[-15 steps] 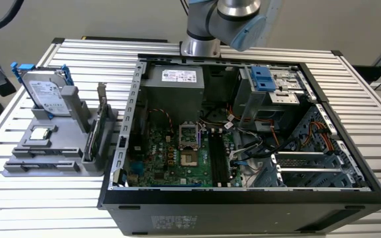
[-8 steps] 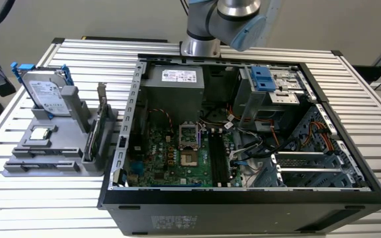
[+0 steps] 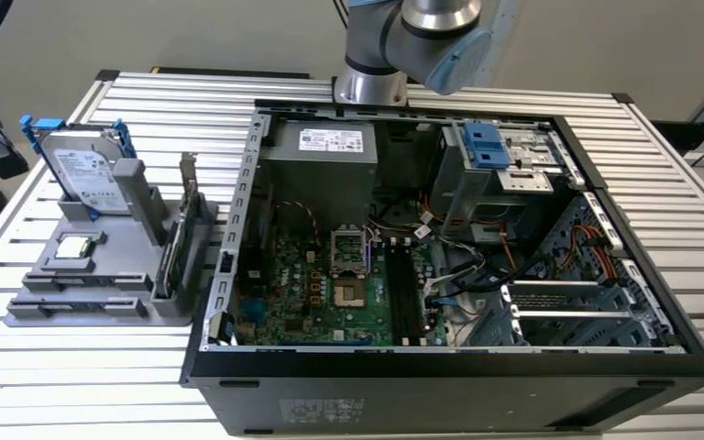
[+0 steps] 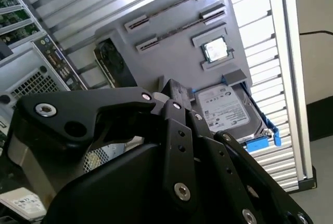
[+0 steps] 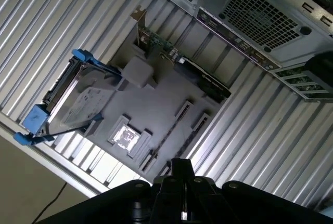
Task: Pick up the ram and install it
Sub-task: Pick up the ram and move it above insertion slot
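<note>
The gripper [image 5: 180, 165], jaws closed on nothing, hangs clear of the grey holder [image 4: 171, 63]. The ram [image 4: 171, 7] sits in the holder's slot, with the silver chip [image 4: 215, 50] between it and the hard drive [image 4: 226, 110]. An upright card [image 5: 208, 81] stands along the holder's side.

The counter [image 3: 95, 385] is ribbed bare metal with a dull sheen. The holder [image 3: 83, 307] is matt grey plastic. The drive [image 3: 83, 170] has a glossy metal face and blue plastic clips [image 3: 37, 122]. The end effector [image 5: 182, 169] is matt black, with bright metal screws [image 4: 181, 187].
</note>
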Tool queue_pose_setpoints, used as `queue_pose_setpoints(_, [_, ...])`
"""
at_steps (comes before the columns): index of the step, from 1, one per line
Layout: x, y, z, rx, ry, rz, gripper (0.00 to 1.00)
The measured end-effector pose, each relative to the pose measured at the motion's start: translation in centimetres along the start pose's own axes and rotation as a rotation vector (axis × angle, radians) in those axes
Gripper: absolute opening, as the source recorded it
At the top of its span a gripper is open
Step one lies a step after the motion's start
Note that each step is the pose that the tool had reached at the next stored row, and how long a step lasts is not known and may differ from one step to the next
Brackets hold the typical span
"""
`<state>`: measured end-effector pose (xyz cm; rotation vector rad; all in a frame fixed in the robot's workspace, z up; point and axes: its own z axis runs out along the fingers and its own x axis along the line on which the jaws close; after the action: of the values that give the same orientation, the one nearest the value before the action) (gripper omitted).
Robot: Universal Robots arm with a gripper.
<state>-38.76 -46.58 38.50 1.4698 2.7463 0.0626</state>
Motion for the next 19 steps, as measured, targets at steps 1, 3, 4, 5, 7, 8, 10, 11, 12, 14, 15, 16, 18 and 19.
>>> queue_pose_setpoints(1, [0.00, 0.00, 0.00, 0.0001, -0.0003, 0.006, 0.00])
queue_pose_setpoints(3, [0.00, 0.00, 0.00, 0.0001, -0.0008, 0.018, 0.00])
queue_pose_setpoints(4, [0.00, 0.00, 0.00, 0.0001, -0.0011, 0.023, 0.00])
queue_pose_setpoints(5, [0.00, 0.00, 0.00, 0.0001, -0.0014, 0.029, 0.00])
queue_pose_setpoints(7, [0.00, 0.00, 0.00, 0.0001, -0.0019, 0.039, 0.00])
queue_pose_setpoints(8, [0.00, 0.00, 0.00, 0.0001, -0.0021, 0.045, 0.00])
queue_pose_setpoints(10, [0.00, 0.00, 0.00, 0.0003, -0.0026, 0.055, 0.00])
queue_pose_setpoints(11, [0.00, 0.00, 0.00, 0.0002, -0.0029, 0.060, 0.00])
queue_pose_setpoints(12, [0.00, 0.00, 0.00, 0.0004, -0.0030, 0.066, 0.00])
queue_pose_setpoints(14, [0.00, -0.01, 0.01, 0.0004, -0.0036, 0.077, 0.00])
queue_pose_setpoints(15, [0.00, -0.01, 0.00, 0.0005, -0.0038, 0.082, 0.00])
queue_pose_setpoints(16, [0.01, -0.01, 0.00, 0.0005, -0.0041, 0.088, 0.00])
queue_pose_setpoints(18, [0.01, -0.01, 0.00, 0.0007, -0.0046, 0.098, 0.00])
queue_pose_setpoints(19, [0.01, -0.01, 0.00, 0.0007, -0.0048, 0.104, 0.00])
